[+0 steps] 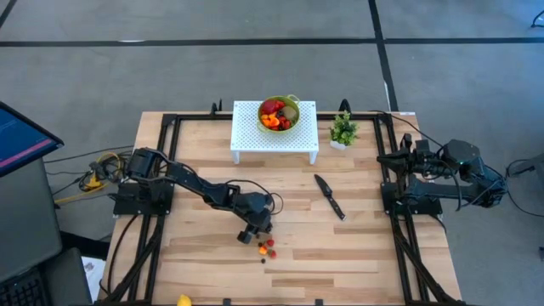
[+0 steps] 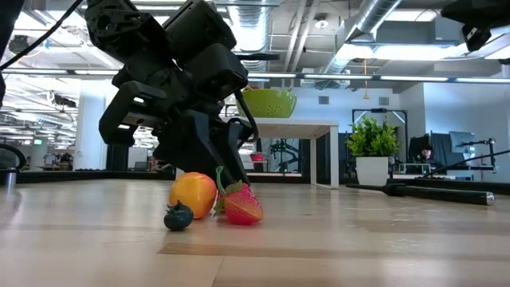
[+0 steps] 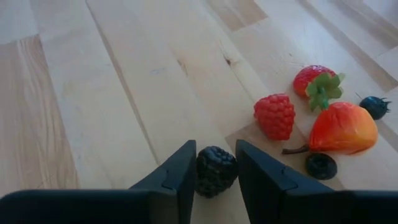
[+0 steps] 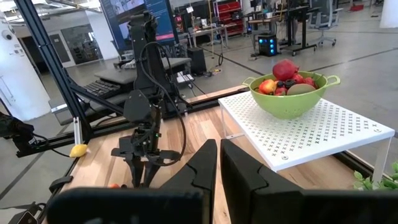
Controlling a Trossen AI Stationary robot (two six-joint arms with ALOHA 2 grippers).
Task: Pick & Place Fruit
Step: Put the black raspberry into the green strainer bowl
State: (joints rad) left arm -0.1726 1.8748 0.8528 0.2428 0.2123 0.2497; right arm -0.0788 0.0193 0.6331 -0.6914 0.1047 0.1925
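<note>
- Dark purple toy blackberry (image 3: 216, 171) is bracketed by the two fingers (image 3: 180, 174) of the left gripper (image 3: 214, 174); the fingers are drawn in against its sides, so a pinch on the berry is judged to be forming, with the berry still resting on the wood.
- Fingers are brought down steeply, as seen in the low view, which suits a small round item that must be caught from both sides.
- Just beside the berry lies a loose cluster: a red raspberry (image 3: 275, 116), a strawberry (image 3: 314, 82), an orange fruit (image 3: 342, 127) and two small dark berries (image 3: 321, 166). None is touched by the fingers.
- Cluster is located near the front middle of the table (image 1: 357, 246), at the left gripper's tip (image 1: 255, 231).
- A green bowl (image 1: 290, 118) already filled with fruit is set on a white perforated stand (image 1: 246, 136) at the table's far edge; it is judged to be the deposit point.
- Right gripper (image 4: 219, 163) is parked at the table's right edge with its fingers pressed together and nothing held.
- A black knife (image 1: 329, 196) and a small potted plant (image 1: 343, 130) lie well apart from the cluster.
- Work surface is pale jointed wood planking; beyond it, an open workshop with desks, monitors and ceiling ducts is seen.
</note>
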